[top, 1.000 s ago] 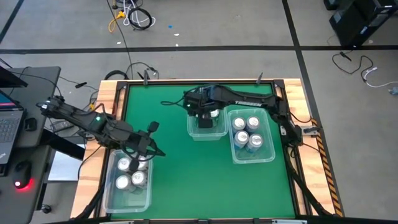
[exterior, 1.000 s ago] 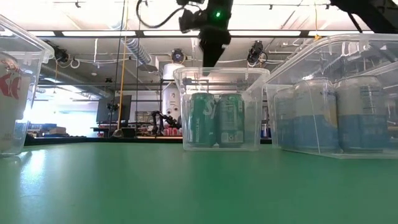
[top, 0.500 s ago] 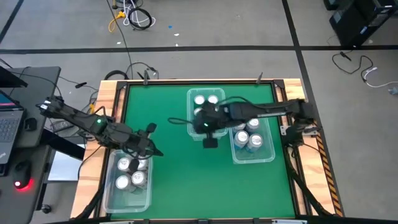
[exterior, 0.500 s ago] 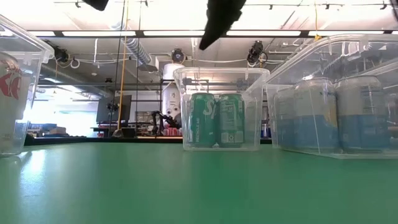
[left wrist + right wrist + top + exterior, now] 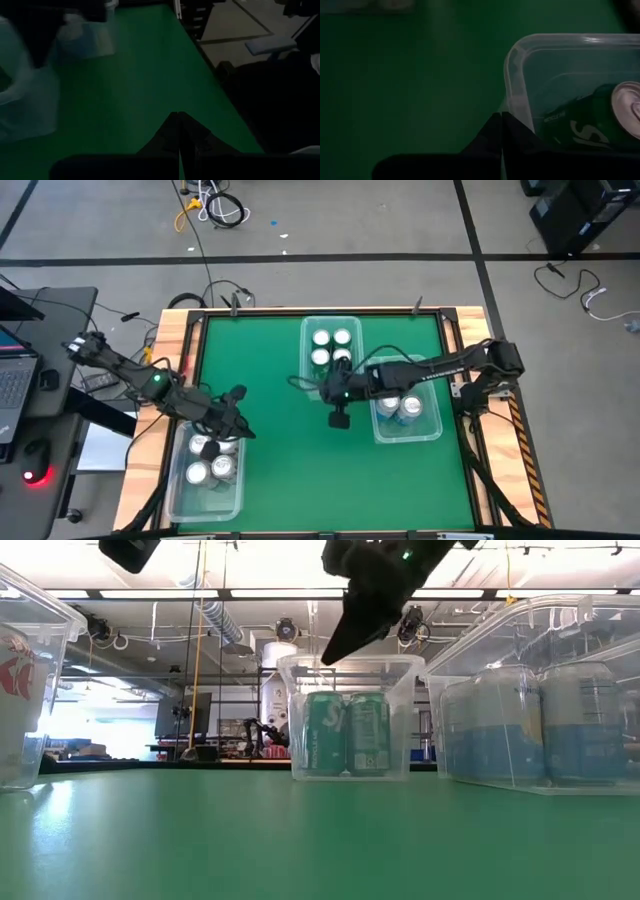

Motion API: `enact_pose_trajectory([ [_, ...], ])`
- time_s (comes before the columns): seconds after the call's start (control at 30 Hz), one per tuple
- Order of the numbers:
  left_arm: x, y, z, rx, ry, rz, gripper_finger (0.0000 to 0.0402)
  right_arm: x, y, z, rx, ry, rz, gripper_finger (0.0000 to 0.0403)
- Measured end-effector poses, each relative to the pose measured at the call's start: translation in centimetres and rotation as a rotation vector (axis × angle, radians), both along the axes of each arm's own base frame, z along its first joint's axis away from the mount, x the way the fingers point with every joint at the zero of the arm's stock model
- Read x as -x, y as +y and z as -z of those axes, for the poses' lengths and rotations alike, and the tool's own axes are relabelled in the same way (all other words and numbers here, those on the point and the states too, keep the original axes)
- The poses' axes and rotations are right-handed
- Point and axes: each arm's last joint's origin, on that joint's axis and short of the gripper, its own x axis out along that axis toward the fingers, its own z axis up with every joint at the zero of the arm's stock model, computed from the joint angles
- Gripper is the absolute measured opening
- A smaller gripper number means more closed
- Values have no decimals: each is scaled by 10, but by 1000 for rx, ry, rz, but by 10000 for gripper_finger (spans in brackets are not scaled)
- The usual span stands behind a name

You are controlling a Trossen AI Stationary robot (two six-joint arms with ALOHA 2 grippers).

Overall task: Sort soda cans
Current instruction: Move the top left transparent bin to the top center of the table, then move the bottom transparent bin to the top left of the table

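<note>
Green soda cans (image 5: pixel 331 348) stand upright in the clear bin at the table's far middle, silver tops up; the low view shows two side by side (image 5: pixel 347 734). Blue-and-pale cans (image 5: pixel 398 398) stand packed in the right-hand bin. Silver-white cans (image 5: pixel 211 461) stand in the bin at the near left, partly hidden by an arm.

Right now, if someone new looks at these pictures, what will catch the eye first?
Probably the three clear bins of cans on the green table: green cans in the middle far bin, blue ones in the right bin, silver-topped ones in the left bin. Next, the right gripper, shut and empty, hangs over bare table beside the middle bin.
</note>
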Motion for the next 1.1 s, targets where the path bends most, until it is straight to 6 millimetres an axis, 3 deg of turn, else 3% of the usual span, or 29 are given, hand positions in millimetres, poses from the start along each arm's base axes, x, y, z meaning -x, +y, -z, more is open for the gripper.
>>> enact_pose_trajectory([
  [0.37, -3, -8, 6, -28, 27, -10, 0, 1, -61, 11, 109, -35, 86, 0],
  [0.57, -4, -8, 5, -55, 6, -22, 0, 3, -78, 16, 114, -61, 82, 0],
  [0.67, -3, -9, 3, -33, 10, -31, 0, 6, -70, 8, 113, -55, 62, 0],
  [0.83, -2, -27, -14, -9, 75, 17, 0, 14, -39, -24, 119, -133, 16, 0],
  [1.1, 0, -52, -13, -48, 526, -108, 0, 26, 12, -43, 110, -195, -61, 0],
])
